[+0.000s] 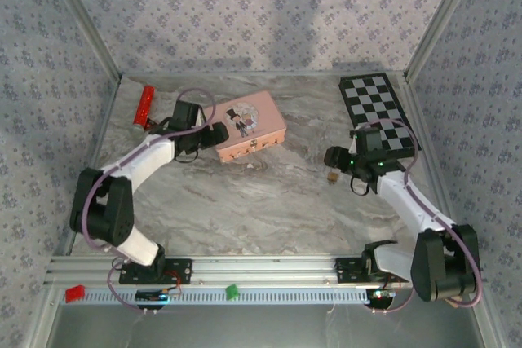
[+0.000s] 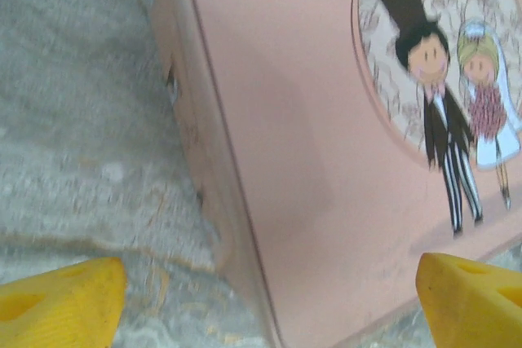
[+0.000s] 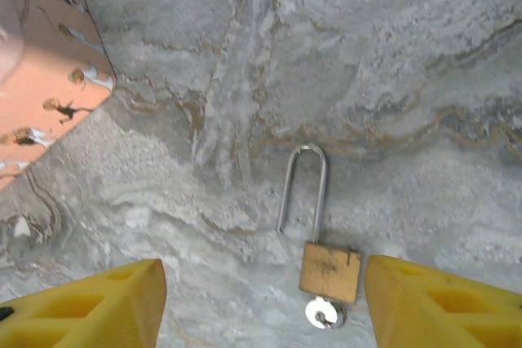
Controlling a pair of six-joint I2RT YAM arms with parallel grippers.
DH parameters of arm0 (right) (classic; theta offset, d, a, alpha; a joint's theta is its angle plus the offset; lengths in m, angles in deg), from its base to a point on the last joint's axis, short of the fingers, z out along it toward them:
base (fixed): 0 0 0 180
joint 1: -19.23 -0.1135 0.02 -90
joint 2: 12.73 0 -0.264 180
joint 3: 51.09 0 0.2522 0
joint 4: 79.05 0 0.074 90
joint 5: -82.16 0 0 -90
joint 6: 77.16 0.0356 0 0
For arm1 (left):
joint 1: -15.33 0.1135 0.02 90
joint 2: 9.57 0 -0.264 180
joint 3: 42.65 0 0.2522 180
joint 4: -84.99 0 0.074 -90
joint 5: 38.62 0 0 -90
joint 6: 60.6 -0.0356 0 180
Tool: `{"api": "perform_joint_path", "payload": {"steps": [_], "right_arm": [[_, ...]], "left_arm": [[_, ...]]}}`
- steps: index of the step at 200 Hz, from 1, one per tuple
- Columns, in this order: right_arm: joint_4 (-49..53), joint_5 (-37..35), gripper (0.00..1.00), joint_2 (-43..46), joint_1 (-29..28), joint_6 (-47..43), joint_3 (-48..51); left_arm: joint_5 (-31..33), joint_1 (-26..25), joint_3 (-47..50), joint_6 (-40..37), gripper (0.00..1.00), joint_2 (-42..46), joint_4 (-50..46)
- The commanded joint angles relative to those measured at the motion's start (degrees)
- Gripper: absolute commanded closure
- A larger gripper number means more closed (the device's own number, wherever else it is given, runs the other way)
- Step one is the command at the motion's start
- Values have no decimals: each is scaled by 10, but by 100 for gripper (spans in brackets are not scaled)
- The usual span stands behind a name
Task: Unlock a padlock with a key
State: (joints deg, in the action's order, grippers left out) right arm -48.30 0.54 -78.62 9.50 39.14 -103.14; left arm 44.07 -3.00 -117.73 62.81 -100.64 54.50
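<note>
The small brass padlock (image 3: 329,273) lies flat on the marble table. Its silvery shackle (image 3: 303,189) is swung out, with one leg clear of the body. The key (image 3: 325,313) sits in the keyhole, and its round silver head shows below the body. My right gripper (image 3: 261,311) hangs open just above, and the padlock lies close to its right finger (image 3: 440,307). From above, the padlock (image 1: 333,176) is a speck just in front of the right gripper (image 1: 334,160). My left gripper (image 2: 269,307) is open, straddling the near corner of the pink tin (image 2: 310,120).
The pink picture tin (image 1: 249,124) sits at centre-left of the marble table (image 1: 269,201). A red bar (image 1: 144,105) lies at the back left and a checkerboard (image 1: 377,112) at the back right. Patterned walls enclose the table on three sides.
</note>
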Motion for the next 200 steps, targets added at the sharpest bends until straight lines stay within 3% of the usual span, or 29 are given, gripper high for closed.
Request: {"api": "perform_joint_path", "payload": {"steps": [1, 58, 129, 164, 178, 200], "right_arm": [[3, -2, 32, 39, 1, 14, 19], [20, -3, 29, 73, 17, 17, 33], [39, -21, 23, 100, 36, 35, 32], [44, -20, 19, 126, 58, 29, 17], [47, -67, 18, 159, 70, 6, 8], [9, -136, 16, 225, 83, -6, 22]], "left_arm": [[-20, 9, -51, -19, 11, -58, -13], [-50, 6, -221, -55, 22, -189, -71], [-54, -26, -411, -88, 20, -315, -123], [-8, -30, -434, -102, 10, -271, -163], [30, -34, -377, -104, 1, -202, -143], [96, -36, -244, -86, 0, -69, -78]]}}
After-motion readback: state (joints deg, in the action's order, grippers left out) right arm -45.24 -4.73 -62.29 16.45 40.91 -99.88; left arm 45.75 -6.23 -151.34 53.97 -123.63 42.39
